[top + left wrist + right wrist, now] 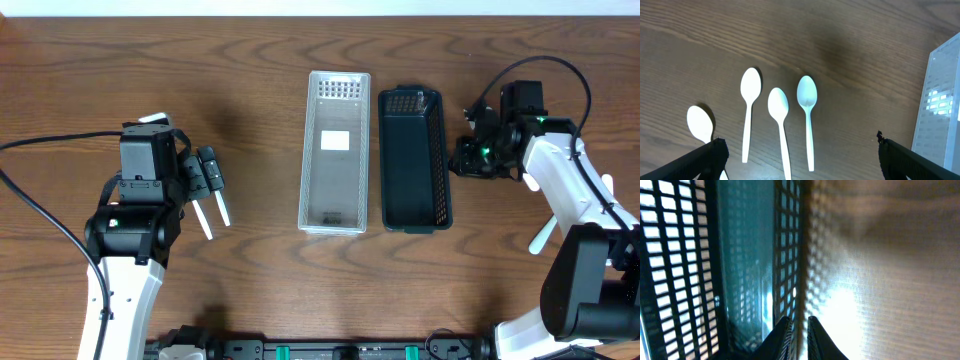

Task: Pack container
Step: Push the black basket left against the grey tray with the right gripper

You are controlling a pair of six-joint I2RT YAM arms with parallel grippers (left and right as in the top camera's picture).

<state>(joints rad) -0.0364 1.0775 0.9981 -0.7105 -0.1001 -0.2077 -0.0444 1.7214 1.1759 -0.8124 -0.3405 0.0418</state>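
Several white plastic spoons (779, 120) lie side by side on the wooden table, bowls away from me; two handles show in the overhead view (222, 208). My left gripper (799, 145) hangs wide open above them, touching none; it also shows in the overhead view (205, 172). A clear, empty container (304, 150) stands mid-table, its edge visible in the left wrist view (940, 100). A black mesh basket (443, 150) stands right of it. My right gripper (462, 158) is nearly closed beside the basket's right wall (787, 240), its fingers (799, 327) both outside the mesh.
A white stick-like piece (541, 238), perhaps another spoon, lies by the right arm. Cables run along the left side (40, 215) and over the right arm (560, 70). The table's far edge (320, 8) is at the top.
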